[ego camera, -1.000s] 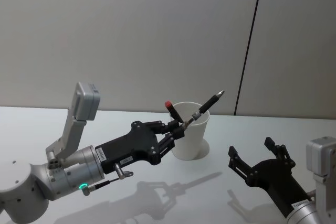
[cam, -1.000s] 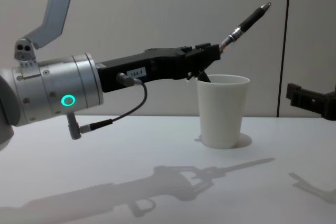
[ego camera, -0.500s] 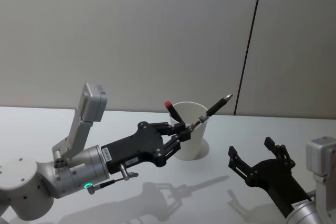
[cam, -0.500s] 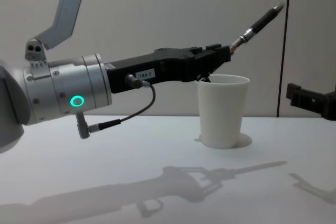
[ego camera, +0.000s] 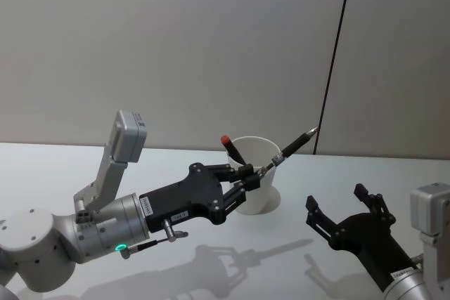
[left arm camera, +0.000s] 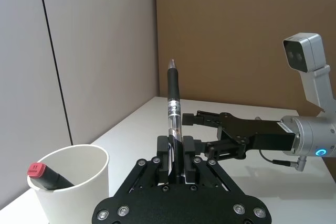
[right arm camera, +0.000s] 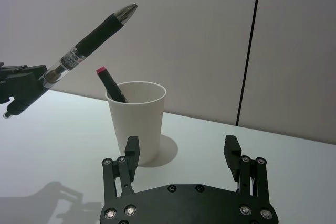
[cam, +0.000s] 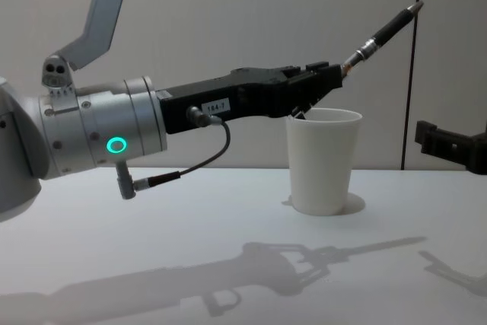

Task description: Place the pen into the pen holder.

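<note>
The pen holder (ego camera: 266, 189) is a white paper cup standing upright on the table, also seen in the chest view (cam: 323, 161). My left gripper (ego camera: 254, 173) is shut on the lower end of the pen (ego camera: 292, 147), a black and clear one. The pen (cam: 384, 32) tilts up and to the right, its tip above and beyond the cup's right rim. In the left wrist view the pen (left arm camera: 172, 98) stands between the fingers (left arm camera: 167, 153), beside the cup (left arm camera: 73, 182). My right gripper (right arm camera: 181, 150) rests open to the right of the cup (right arm camera: 136, 119).
A red-capped marker (ego camera: 228, 144) leans inside the cup against its left rim. The white table (cam: 228, 249) runs up to a grey wall with a dark vertical seam (ego camera: 337, 54) behind the cup.
My left arm has carried the pen to the right, so its tip now reaches past the cup's right side. The cup, the marker and the right gripper have stayed in place.
</note>
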